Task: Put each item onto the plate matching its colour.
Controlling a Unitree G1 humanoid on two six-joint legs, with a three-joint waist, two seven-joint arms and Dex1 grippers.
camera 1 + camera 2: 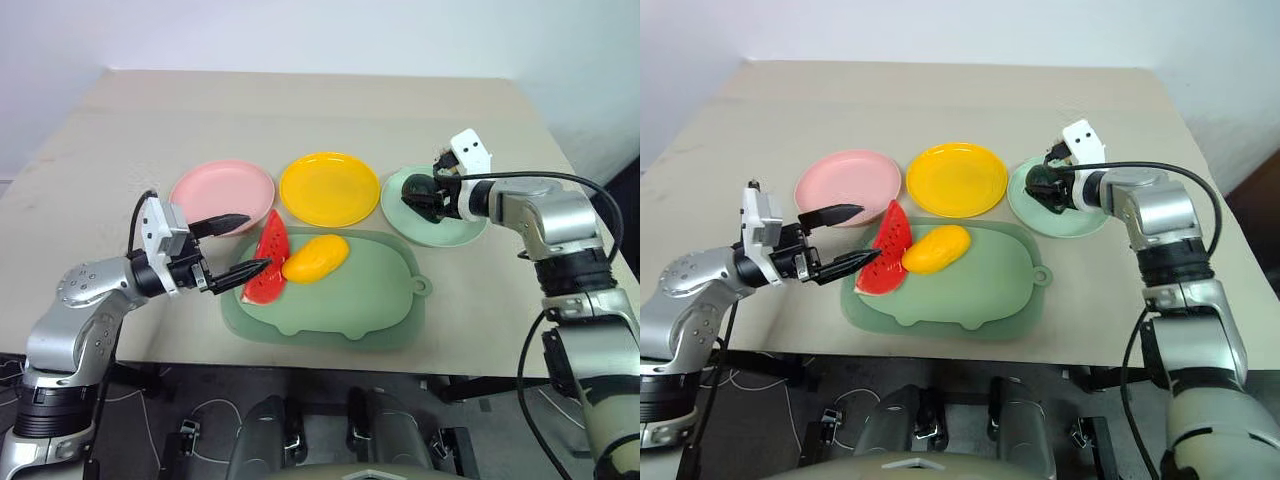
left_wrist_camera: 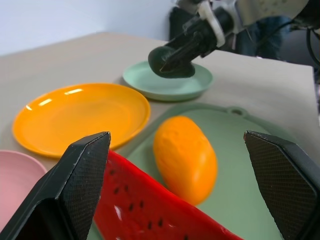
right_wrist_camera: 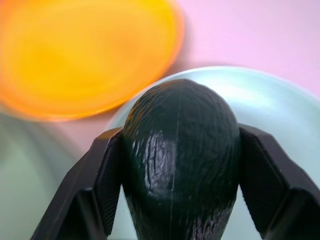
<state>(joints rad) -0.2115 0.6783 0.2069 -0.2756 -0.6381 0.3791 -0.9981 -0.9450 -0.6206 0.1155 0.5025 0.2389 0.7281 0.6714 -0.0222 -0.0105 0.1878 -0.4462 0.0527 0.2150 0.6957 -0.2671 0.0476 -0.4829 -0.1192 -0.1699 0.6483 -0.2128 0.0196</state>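
Dark avocado [image 3: 180,160] clamped in right claw [image 1: 425,196] over mint plate [image 3: 280,110], left claw [image 1: 232,243] apart beside watermelon [image 1: 268,262].

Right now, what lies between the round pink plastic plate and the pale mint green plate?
The round yellow plastic plate sits between the pink plate and the mint green plate, empty, as the left eye view shows.

The pink plate [image 1: 222,189] and yellow plate [image 1: 329,187] lie bare, open from above. Over the mint plate [image 1: 455,232] the right gripper [image 1: 421,194] clamps the avocado [image 1: 418,190] — that approach is taken. On the mat [image 1: 350,300], watermelon [image 1: 266,258] and mango [image 1: 316,258] touch, no gap between; the wide-spread left gripper [image 1: 236,243] flanks the wedge — the mat's near and right parts stay free.
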